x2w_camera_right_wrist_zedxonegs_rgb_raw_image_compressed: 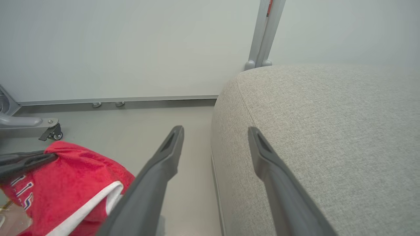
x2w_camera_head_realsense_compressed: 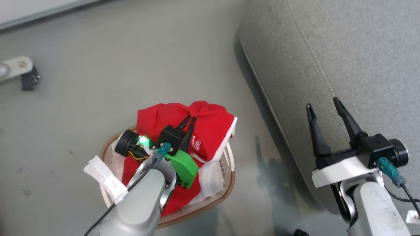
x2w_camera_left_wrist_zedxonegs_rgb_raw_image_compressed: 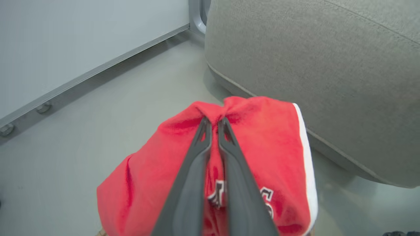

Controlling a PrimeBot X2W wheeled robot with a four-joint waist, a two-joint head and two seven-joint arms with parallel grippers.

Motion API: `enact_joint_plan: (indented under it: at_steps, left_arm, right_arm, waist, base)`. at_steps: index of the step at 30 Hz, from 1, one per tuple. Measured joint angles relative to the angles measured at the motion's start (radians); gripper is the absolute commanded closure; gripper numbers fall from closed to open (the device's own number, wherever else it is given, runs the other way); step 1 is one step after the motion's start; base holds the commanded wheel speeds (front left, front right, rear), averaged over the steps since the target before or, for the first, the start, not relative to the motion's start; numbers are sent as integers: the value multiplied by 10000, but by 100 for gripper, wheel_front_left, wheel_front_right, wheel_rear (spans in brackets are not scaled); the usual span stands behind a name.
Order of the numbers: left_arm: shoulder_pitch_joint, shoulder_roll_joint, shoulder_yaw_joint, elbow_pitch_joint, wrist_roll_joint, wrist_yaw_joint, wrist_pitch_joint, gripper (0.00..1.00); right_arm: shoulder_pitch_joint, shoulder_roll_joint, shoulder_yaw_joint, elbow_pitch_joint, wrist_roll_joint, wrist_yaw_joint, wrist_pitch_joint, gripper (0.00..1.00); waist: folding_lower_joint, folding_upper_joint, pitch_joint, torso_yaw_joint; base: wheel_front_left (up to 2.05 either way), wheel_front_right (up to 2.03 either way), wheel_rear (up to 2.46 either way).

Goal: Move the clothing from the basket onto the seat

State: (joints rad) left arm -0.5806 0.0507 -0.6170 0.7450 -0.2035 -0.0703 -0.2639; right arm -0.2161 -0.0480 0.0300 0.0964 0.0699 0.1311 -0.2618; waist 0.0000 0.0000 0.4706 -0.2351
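The red clothing (x2w_camera_head_realsense_compressed: 210, 131) with white trim and lettering is bunched and lifted above the basket (x2w_camera_head_realsense_compressed: 229, 183), hanging from my left gripper (x2w_camera_head_realsense_compressed: 192, 118), which is shut on a pinched fold of it. In the left wrist view the fingers of the left gripper (x2w_camera_left_wrist_zedxonegs_rgb_raw_image_compressed: 214, 120) close on the top of the clothing (x2w_camera_left_wrist_zedxonegs_rgb_raw_image_compressed: 262, 144). More red fabric lies in the basket under my left arm. My right gripper (x2w_camera_head_realsense_compressed: 323, 105) stands open over the edge of the grey seat (x2w_camera_head_realsense_compressed: 344, 49), holding nothing. In the right wrist view the right gripper (x2w_camera_right_wrist_zedxonegs_rgb_raw_image_compressed: 215, 131) straddles the edge of the seat (x2w_camera_right_wrist_zedxonegs_rgb_raw_image_compressed: 328, 131), with the clothing (x2w_camera_right_wrist_zedxonegs_rgb_raw_image_compressed: 72, 177) at lower left.
The basket's white liner (x2w_camera_head_realsense_compressed: 105, 177) lies inside it. A grey metal leg with a castor (x2w_camera_head_realsense_compressed: 23, 73) stands on the floor at the left. A pale wall with a metal baseboard (x2w_camera_left_wrist_zedxonegs_rgb_raw_image_compressed: 82, 75) runs behind. Grey floor (x2w_camera_head_realsense_compressed: 131, 65) lies between basket and seat.
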Motion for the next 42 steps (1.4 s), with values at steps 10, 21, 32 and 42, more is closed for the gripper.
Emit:
enact_joint_plan:
  at_steps: [10, 21, 32, 42]
  left_arm:
    - [115, 82, -134, -1290, 299, -332, -2, 100]
    - [-1923, 255, -932, -1078, 242, -570, 0, 100]
    - [-3760, 270, -1785, -690, -1005, -579, 265, 100]
    - [-4478, 54, -2819, -529, -1914, -587, 309, 100]
  right_arm:
    - [837, 0, -326, 132, -464, 0, 0, 0]
    - [1376, -6, -73, 249, -633, 0, 0, 0]
    - [1158, -6, 1012, 414, -802, 0, 0, 0]
    - [169, 13, 2955, 1398, -1258, 2, 0, 0]
  waist:
    - [0, 0, -1778, 755]
    - [0, 0, -3624, 1464]
    - [-1, 0, -4691, 1977]
    - [-1, 0, -4995, 2278]
  base:
    - [0, 0, 0]
    - [0, 0, 0]
    - [0, 0, 0]
    - [0, 0, 0]
